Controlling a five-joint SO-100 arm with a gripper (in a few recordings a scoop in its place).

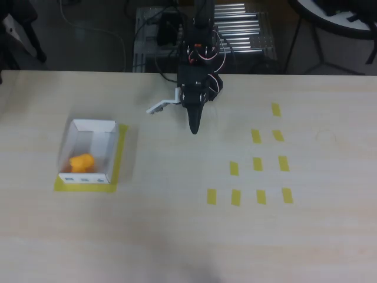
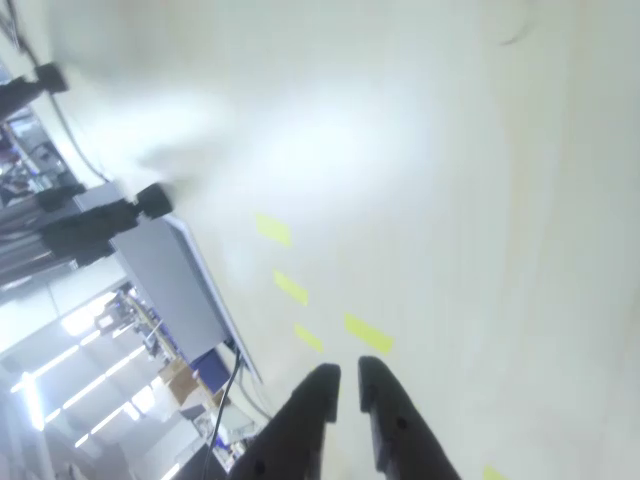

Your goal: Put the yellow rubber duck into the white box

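The yellow rubber duck [image 1: 82, 163] lies inside the white box [image 1: 109, 154], a small rounded orange-yellow lump down near the short wall that carries little marks; its face is too small to make out. The box stands open-topped on a patch of yellow tape [image 1: 120, 158] at the left of the pale wooden table [image 1: 177, 236] in the overhead view. Well apart from it, up by the table's far edge, the black gripper [image 1: 194, 127] hangs empty, its fingers [image 2: 310, 410] drawn nearly together. Short yellow tape strips [image 1: 257, 164] dot the table to the right.
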